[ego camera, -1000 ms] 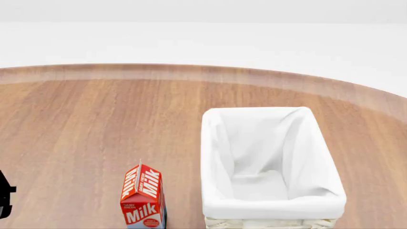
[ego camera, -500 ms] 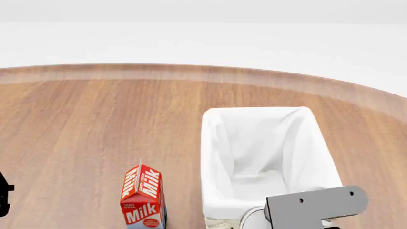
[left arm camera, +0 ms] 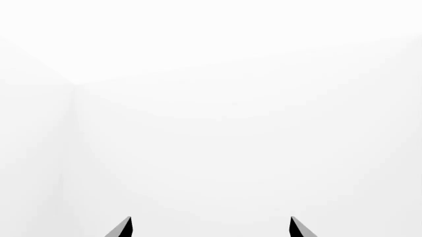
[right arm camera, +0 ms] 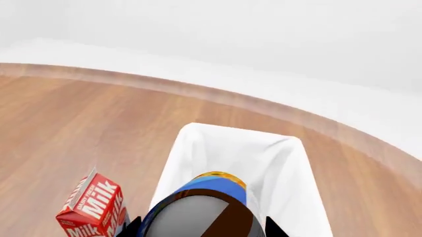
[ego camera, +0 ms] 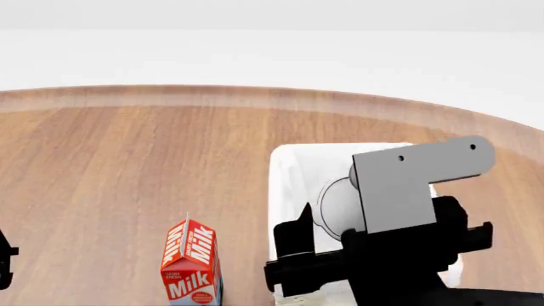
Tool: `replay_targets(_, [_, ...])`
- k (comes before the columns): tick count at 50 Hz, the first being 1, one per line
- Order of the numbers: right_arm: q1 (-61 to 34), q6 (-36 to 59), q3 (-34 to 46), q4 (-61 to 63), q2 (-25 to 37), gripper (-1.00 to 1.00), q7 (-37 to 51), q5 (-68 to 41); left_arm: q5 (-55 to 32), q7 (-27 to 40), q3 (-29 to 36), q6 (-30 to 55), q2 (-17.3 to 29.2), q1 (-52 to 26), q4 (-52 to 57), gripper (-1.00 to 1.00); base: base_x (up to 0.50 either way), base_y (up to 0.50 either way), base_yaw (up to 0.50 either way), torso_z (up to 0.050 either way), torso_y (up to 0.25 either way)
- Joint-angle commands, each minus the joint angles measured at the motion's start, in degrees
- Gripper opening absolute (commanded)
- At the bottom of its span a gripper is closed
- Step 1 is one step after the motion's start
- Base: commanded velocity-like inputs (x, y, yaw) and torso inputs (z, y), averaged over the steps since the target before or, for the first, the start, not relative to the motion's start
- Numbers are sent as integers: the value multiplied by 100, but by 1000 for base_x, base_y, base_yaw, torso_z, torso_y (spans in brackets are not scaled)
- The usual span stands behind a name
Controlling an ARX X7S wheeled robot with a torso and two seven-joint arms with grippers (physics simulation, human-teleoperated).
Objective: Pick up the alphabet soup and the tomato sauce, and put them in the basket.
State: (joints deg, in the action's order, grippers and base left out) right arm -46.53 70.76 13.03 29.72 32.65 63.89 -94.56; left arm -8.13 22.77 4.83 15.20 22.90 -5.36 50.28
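One can, the alphabet soup (right arm camera: 209, 202), is clamped between my right fingers (right arm camera: 201, 224), and I hold it above the basket (right arm camera: 290, 163), over its white cloth lining. In the head view my right arm covers most of the basket, and only the pale top of the can shows there. A red milk carton (ego camera: 192, 262) stands on the table (ego camera: 127, 166) just beside the basket. My left fingers (left arm camera: 209, 228) are spread apart and hold nothing; behind them is only white. The tomato sauce I cannot see.
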Motion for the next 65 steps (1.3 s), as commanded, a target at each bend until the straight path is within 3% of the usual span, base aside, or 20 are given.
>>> replay_targets(1, [-590, -15, 253, -615, -191, -100, -993, 1156, -17, 17, -2, -20, 23, 9, -11, 100, 0, 0, 0, 0, 0])
replay_targets(22, [-866, -1416, 1425, -2762, -534, -100, -3244, 3563, -56, 57, -6, -11, 59, -2, -11, 100, 0, 0, 0, 0, 0])
replay_targets(34, [-1106, -2238, 1774, -4279, -864, -100, -4132, 4274, -74, 68, -25, -99, 77, 53, -85, 100, 0, 0, 0, 0, 1])
replay_targets(50, [-1449, -3303, 2066, -6426, -1345, -100, -4907, 5046, -82, 75, 33, -88, 93, 10, -120, 100, 0, 0, 0, 0, 1])
replay_targets(65, [-1492, -3581, 2297, -7262, -1573, -100, -5189, 5318, -95, 98, 39, -123, 110, 34, -137, 100, 0, 0, 0, 1, 1])
